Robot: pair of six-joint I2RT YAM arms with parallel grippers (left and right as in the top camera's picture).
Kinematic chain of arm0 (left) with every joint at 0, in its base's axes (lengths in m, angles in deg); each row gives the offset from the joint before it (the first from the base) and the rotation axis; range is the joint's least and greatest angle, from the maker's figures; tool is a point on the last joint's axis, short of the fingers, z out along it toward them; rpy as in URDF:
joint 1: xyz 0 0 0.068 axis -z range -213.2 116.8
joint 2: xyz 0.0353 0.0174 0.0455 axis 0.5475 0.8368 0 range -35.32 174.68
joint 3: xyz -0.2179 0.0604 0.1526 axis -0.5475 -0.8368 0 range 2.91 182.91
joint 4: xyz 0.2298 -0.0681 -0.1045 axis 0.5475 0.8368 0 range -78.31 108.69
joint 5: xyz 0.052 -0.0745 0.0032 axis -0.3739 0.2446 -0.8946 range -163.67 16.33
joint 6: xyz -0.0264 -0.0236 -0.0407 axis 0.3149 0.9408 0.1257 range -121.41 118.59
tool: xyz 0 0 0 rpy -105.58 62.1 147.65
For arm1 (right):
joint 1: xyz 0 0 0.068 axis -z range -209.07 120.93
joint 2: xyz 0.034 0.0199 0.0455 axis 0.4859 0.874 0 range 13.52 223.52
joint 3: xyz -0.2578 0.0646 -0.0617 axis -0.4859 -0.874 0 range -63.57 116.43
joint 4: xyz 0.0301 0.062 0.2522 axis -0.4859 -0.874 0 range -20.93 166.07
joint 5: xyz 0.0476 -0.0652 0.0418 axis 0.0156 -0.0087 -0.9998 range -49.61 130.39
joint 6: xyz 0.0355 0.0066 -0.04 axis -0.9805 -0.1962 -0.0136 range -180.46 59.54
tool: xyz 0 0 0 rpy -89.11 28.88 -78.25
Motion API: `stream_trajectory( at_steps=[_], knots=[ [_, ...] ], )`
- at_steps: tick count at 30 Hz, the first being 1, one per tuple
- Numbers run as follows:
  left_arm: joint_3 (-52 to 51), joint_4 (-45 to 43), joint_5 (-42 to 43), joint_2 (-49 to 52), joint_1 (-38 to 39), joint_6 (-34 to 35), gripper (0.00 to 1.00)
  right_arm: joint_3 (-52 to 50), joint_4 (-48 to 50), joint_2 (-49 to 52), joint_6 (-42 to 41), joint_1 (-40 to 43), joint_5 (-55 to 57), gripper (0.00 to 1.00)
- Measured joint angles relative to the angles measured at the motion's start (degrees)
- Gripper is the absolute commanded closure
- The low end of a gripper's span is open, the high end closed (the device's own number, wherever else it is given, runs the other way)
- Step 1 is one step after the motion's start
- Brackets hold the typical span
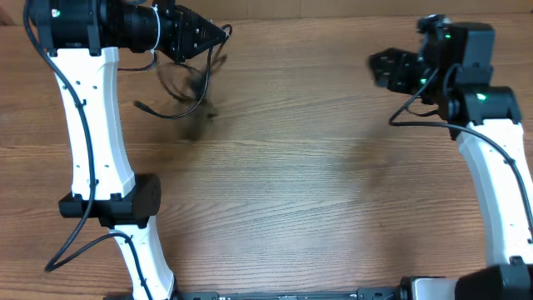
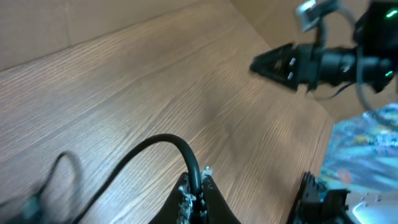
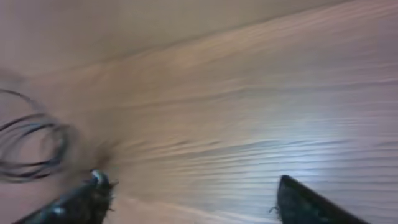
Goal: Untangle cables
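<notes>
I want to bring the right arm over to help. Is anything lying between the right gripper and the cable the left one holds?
Nothing visible does. Only bare table lies between the open right gripper and the cable pinched in the left gripper.

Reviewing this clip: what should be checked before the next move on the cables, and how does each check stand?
1. Left pincer shut on the cable: ok.
2. Right pincer open, nothing between its fingers: ok.
3. The two pincers well apart: ok.
4. Cable free of knots: cannot tell, it is blurred.
5. Cable's hanging part off the table: cannot tell.
</notes>
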Motion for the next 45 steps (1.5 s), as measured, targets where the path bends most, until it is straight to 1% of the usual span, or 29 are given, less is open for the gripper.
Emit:
stream_trajectory(
  at_steps=[3,7,8,10,14,18,23,28,29,30,31,32,33,40,45],
  knots=[
    [0.20,-1.07,-0.31,-0.22,-0.02,3.21,0.96,0.00,0.07,1.90,0.02,-2.12,-3.45,0.14],
    [0.17,-2.54,-0.68,-0.20,0.00,9.11,0.96,0.00,1.29,4.46,0.00,-5.84,-5.70,0.13],
    [0.17,-2.91,-0.70,-0.20,0.00,10.73,0.96,0.00,2.05,5.05,-0.02,-6.93,-6.19,0.12],
    [0.17,-3.28,-0.70,-0.20,0.33,14.08,0.96,0.00,3.78,6.34,0.00,-9.53,-6.86,0.07],
    [0.20,-3.30,-0.50,-0.20,1.07,18.36,0.96,0.00,8.59,8.96,-0.24,-15.17,-7.76,0.07],
    [0.17,-3.54,0.33,-0.20,2.45,20.15,0.96,0.00,12.85,12.33,-0.90,-19.69,-8.31,0.07],
    [0.17,-4.00,0.55,-0.20,3.78,21.11,0.96,0.00,17.00,17.22,-3.10,-22.25,-9.97,0.07],
    [0.17,-5.73,0.90,-0.20,4.11,21.77,0.96,0.00,20.50,18.56,-4.11,-25.59,-11.04,0.07],
    [0.17,-5.99,0.90,-0.20,4.11,22.25,0.96,0.00,21.27,18.56,-4.11,-26.80,-10.95,0.14],
    [0.17,-6.10,0.90,-0.20,4.11,22.49,0.96,0.00,21.33,18.56,-4.20,-27.12,-10.91,0.33],
    [0.17,-6.12,0.90,-0.20,4.11,22.80,0.96,0.00,21.29,18.56,-4.37,-27.87,-10.71,0.60],
    [0.17,-6.12,0.90,-0.20,4.11,22.84,0.96,0.00,21.31,18.56,-4.17,-28.55,-10.58,0.93],
    [0.17,-6.12,0.90,-0.20,4.11,22.88,0.96,0.00,21.24,18.58,-4.15,-29.11,-10.62,0.96],
    [0.17,-6.12,0.15,-0.20,4.11,23.26,0.96,0.00,21.07,18.58,-3.50,-30.34,-9.79,0.96],
    [0.17,-5.75,-4.96,-0.20,4.11,23.28,0.96,0.00,17.97,18.58,-3.21,-27.54,-9.81,0.96]
  ],
)
